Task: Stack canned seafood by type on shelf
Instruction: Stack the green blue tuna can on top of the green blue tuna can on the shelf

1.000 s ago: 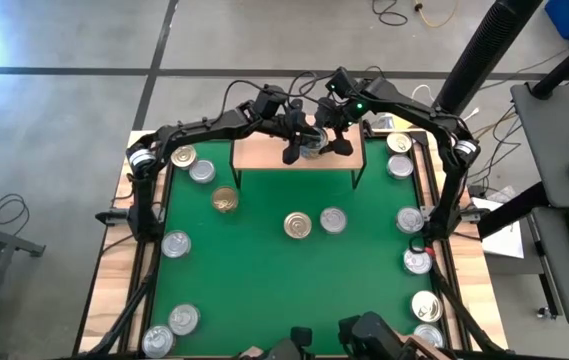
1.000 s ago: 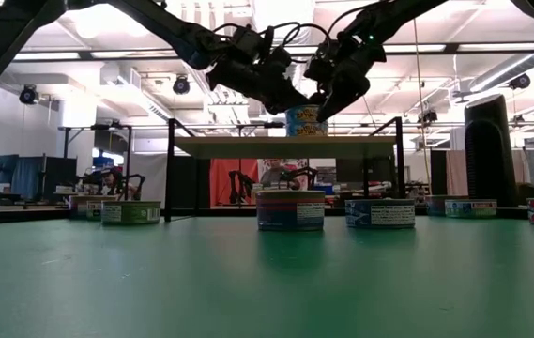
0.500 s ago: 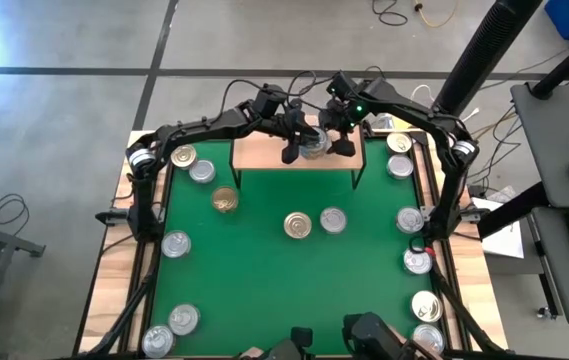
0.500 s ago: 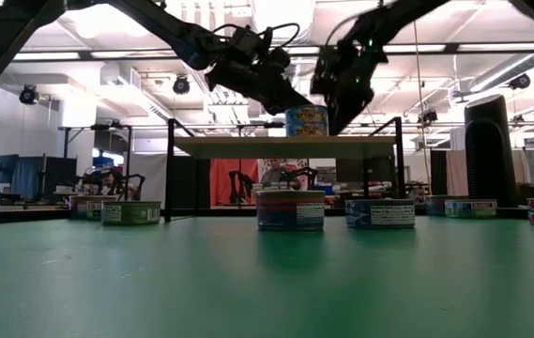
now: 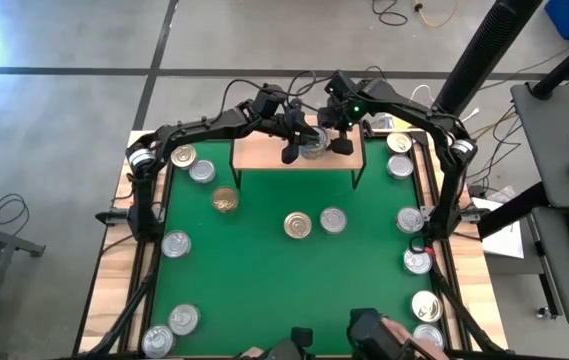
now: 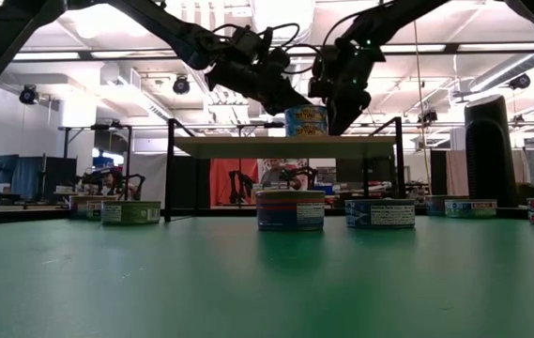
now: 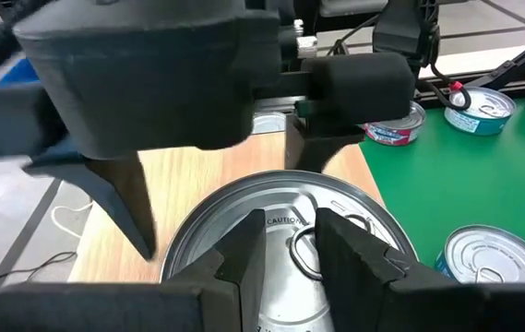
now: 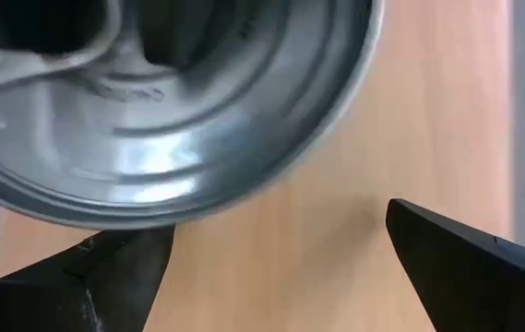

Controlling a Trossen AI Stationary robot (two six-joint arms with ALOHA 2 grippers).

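While the green table [image 5: 264, 290] carries most of the stock, the work now happens on the shelf [image 5: 257, 152] at the 12 o'clock edge. Both arms meet there over a stack of two tins, which stands on the board a little toward 3 o'clock from its middle.

The left gripper [image 5: 291, 148] hangs over the lid from the 9 o'clock side. Its fingers [image 7: 244, 263] are drawn almost together just above the pull ring and clamp nothing that I can see. The right gripper [image 5: 337, 137] is at the 3 o'clock side of the stack, its fingers [image 8: 465, 254] spread wide, the stack not between them.

I judge the step to be the setting and straightening of this stack on the shelf – placing seems done, release also. The next move calls for both grippers to rise straight up without pushing the stack, and then a tin of the same type must be chosen.

Counted:
- one shelf
- two grippers
- sixteen tins – two stacked on the shelf, six along the 9 o'clock side, two in the centre, six along the 3 o'clock side
- at least three tins have gold tops and the others look silver
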